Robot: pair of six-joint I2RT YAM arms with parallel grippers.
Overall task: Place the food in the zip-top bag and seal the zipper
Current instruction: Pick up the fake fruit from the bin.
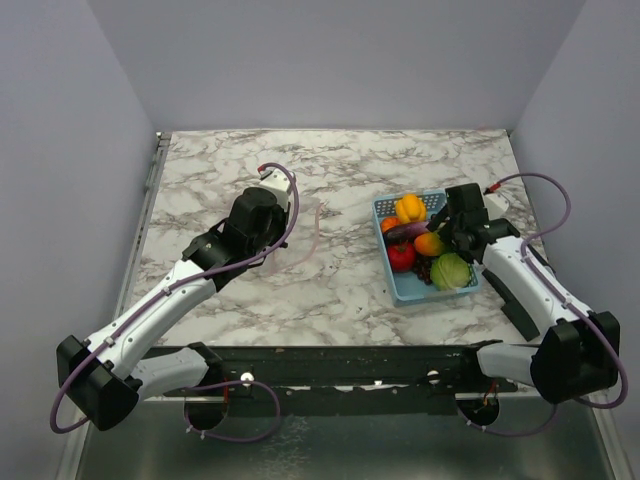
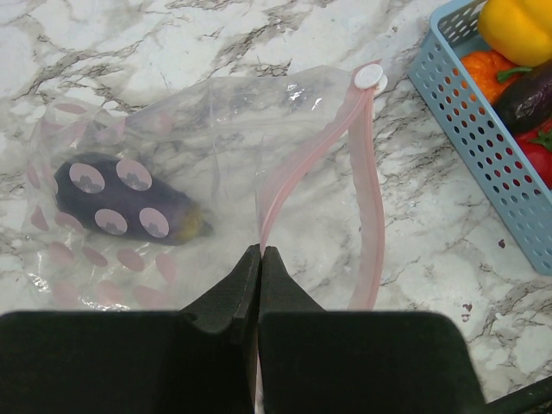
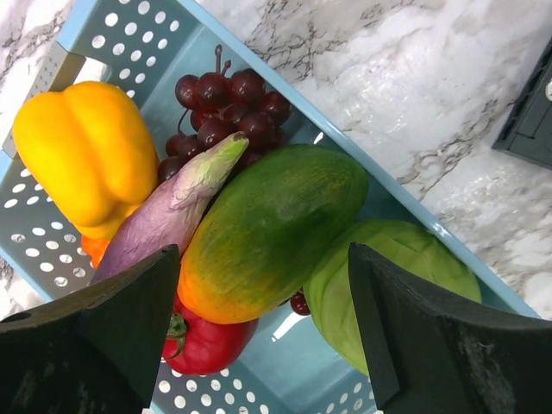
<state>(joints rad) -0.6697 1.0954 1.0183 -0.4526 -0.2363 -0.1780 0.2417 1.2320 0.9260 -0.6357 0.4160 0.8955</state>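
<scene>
The left gripper [image 2: 260,252] has its jaws pressed shut on the near lip of the clear, thin, floppy zip-top bag [image 2: 224,129]. They pinch it just where the narrow pink zipper strip [image 2: 302,164] runs in between them. The bag lies on the marble-patterned worktop [image 1: 330,300]. A dark purple toy eggplant [image 2: 129,203] lies inside it. Seen from above, its mouth gapes towards 3 o'clock, where the light-blue perforated plastic basket [image 1: 432,296] holds the rest of the food.

The right gripper [image 3: 263,259] hangs over that basket with jaws wide apart, straddling a green-and-orange toy mango [image 3: 276,216]; neither jaw appears to touch it. Around the mango sit dark red grapes [image 3: 228,108] at 12 o'clock, a yellow toy pepper [image 3: 86,155] at 10, a green toy cabbage [image 3: 397,276] at 4 and a red toy tomato [image 3: 203,345] at 7.

The mango looks smooth, hard, light and rounded, so it may well squirt out of a grip. Taking it across its narrow middle seems safest. The bag film is limp, so the stiffer zipper strip is probably the best place to hold it.
</scene>
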